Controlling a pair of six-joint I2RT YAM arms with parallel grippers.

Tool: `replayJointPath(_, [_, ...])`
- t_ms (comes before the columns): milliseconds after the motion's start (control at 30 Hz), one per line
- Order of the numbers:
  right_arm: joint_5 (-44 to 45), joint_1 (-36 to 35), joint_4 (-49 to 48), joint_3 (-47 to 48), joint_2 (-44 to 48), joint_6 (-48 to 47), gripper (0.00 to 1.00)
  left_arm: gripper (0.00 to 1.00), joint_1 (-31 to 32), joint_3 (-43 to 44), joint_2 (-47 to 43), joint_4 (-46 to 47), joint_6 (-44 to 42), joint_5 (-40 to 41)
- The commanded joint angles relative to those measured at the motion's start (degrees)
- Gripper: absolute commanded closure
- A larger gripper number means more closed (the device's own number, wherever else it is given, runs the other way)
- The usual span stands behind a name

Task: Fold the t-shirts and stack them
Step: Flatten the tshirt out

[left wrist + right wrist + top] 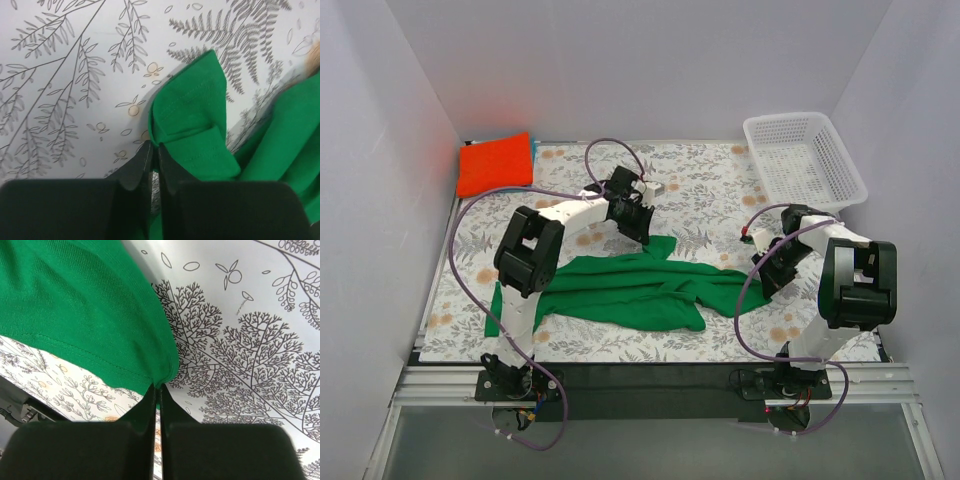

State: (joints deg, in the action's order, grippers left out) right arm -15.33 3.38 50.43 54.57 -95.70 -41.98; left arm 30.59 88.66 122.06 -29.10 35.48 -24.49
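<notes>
**Top external view.** A bright green cloth t-shirt (630, 285) lies crumpled in a long band across the near half of the leaf-patterned table covering (700, 190), between the two arms. The left gripper (642, 236) is at its far upper edge and the right gripper (762, 280) is at its right end. A folded orange-red cloth t-shirt (495, 165) rests in the far left corner, well apart, with a sliver of blue cloth (533, 148) at its right side. A white plastic mesh basket (850, 175) stands at the far right. Risk: the green garment looks twisted, so drawing the ends apart may only tighten it into a rope instead of spreading it flat.

**Left wrist view.** The left gripper (154, 150) is pinched closed, with green cloth showing between its black fingers (137, 170). The bright green cloth t-shirt (192, 125) doubles over itself just ahead of the tips. Risk: the pinch may hold more than one layer, and a pull would then carry the fold along rather than open it.

**Right wrist view.** The right gripper (156, 387) is closed on the very corner of the stitched hem of the bright green cloth t-shirt (85, 305). Risk: the bite looks shallow, so tension could slip the hem free and drop that end.
</notes>
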Motion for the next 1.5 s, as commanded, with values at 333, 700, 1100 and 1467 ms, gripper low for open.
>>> replayJointPath(333, [-7.51, -4.94, 0.28, 4.67, 2.19, -0.21, 0.99, 1.00, -19.43, -6.12, -25.09, -2.01, -1.54, 4.54])
replayJointPath(700, [-4.98, -5.58, 0.80, 0.81, 2.88, -2.58, 0.99, 0.68, 4.64, 0.63, -16.44, -7.54, -1.65, 11.32])
replayJointPath(1100, [-2.42, -3.99, 1.16, -2.80, 4.30, -4.78, 0.99, 0.46, -3.86, 6.95, -12.38, -4.38, -3.14, 6.48])
replayJointPath(1467, [-2.25, -2.24, 1.25, -3.77, 5.52, -3.90, 0.99, 0.44, -3.43, 19.62, 3.00, -2.90, -12.63, -8.02])
